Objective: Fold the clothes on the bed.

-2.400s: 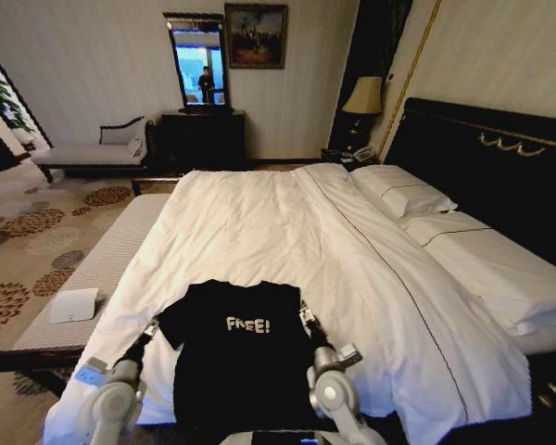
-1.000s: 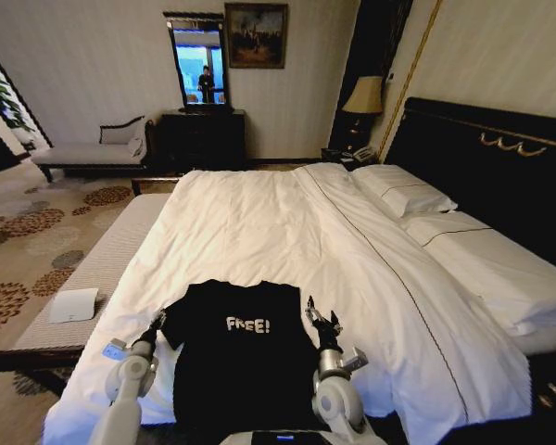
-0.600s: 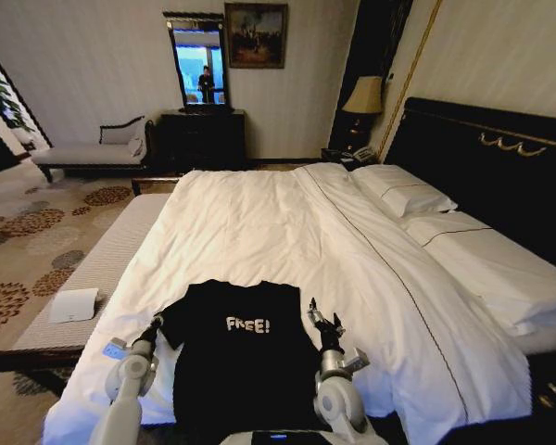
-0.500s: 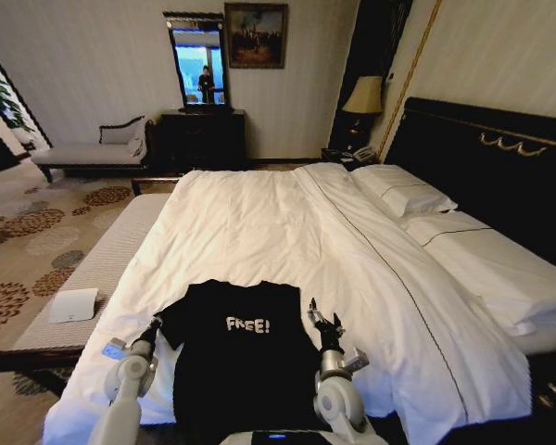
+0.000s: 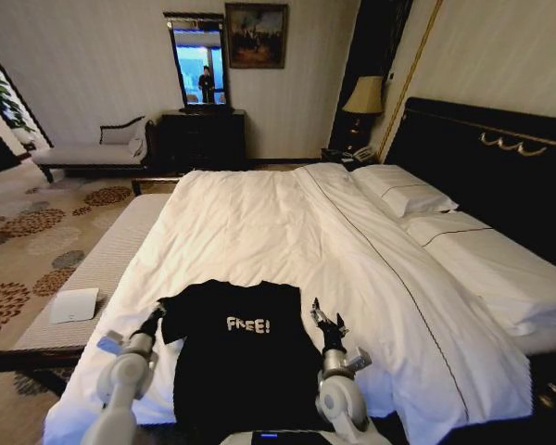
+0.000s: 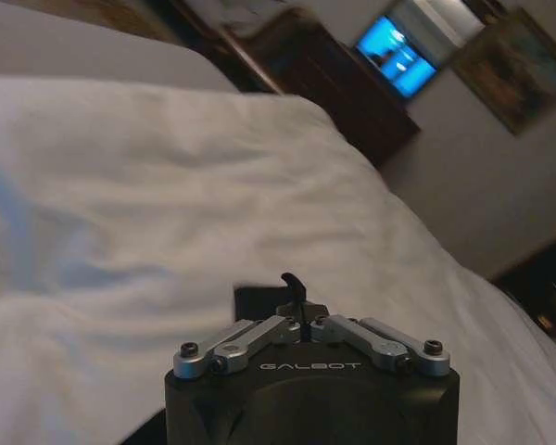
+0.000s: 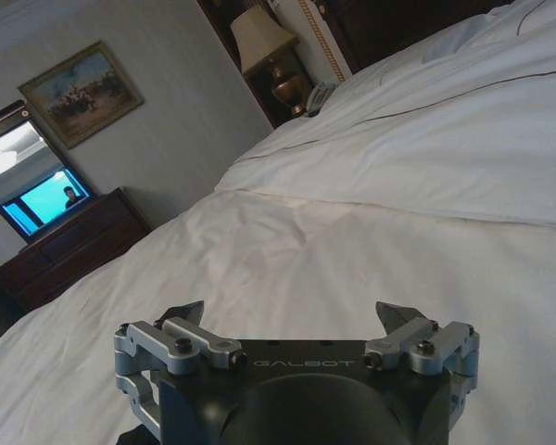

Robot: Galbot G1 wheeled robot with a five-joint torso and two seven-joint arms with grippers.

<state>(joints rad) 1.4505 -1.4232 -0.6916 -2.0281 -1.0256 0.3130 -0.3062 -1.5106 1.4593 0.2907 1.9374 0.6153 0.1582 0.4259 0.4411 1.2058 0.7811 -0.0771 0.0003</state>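
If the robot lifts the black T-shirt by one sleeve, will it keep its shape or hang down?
The black short-sleeved fabric T-shirt with white "FREE!" lettering lies flat on the white duvet, following its surface, so it would probably hang limp. It looks thin, so likely light. Dragging it may wrinkle the soft duvet too.

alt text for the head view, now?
A black FREE! T-shirt lies flat at the near edge of a large white bed; the left gripper sits at its left sleeve, jaws shut, and the right gripper beside its right edge, jaws open.
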